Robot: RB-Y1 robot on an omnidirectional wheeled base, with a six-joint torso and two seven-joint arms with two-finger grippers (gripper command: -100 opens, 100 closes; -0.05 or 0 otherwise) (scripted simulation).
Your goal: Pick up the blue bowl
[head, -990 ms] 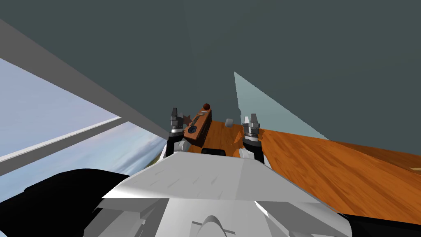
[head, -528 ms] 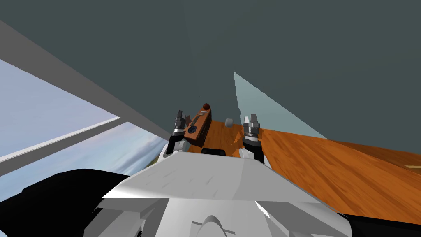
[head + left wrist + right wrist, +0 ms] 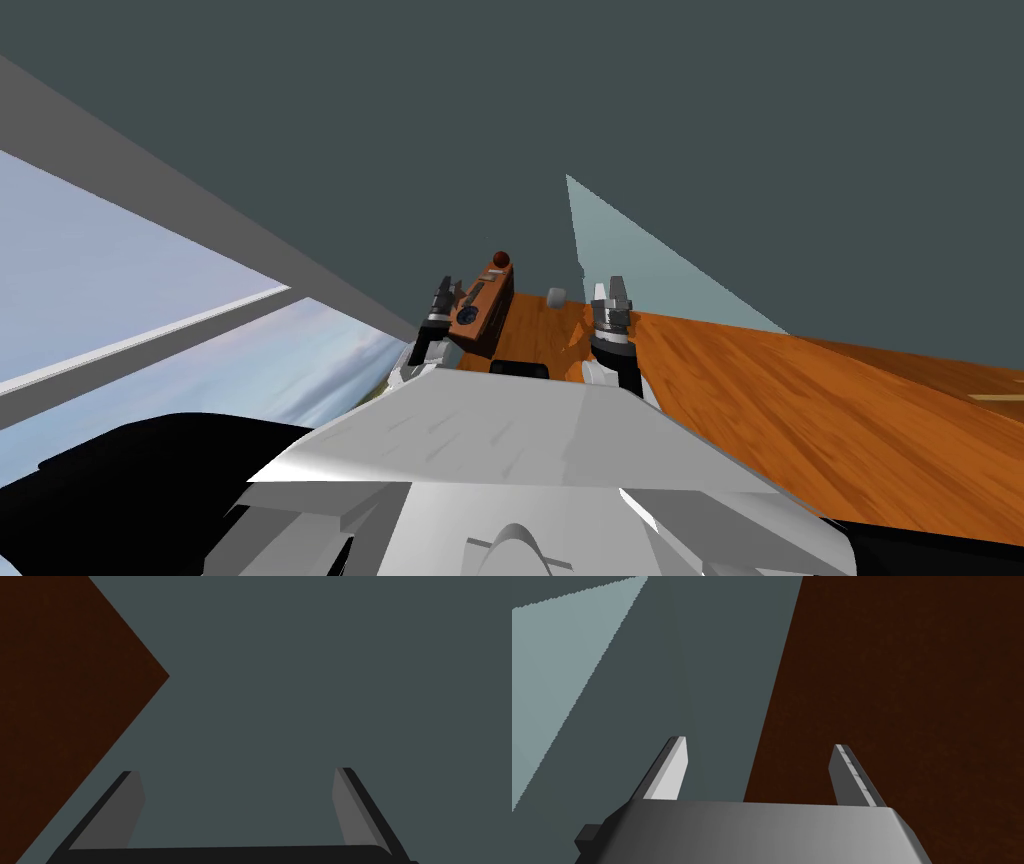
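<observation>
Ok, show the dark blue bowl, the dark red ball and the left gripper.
dark blue bowl [image 3: 468,314], head view, middle.
dark red ball [image 3: 501,260], head view, middle.
left gripper [image 3: 237,771], left wrist view, bottom.

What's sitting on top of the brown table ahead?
A dark blue bowl near me, a reddish ball at the far end, small unclear bits between. My body leaves the table's near end in view.

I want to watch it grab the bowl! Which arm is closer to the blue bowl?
Left. The left arm ends right beside the bowl; the right arm is farther away, past the grey cup.
</observation>
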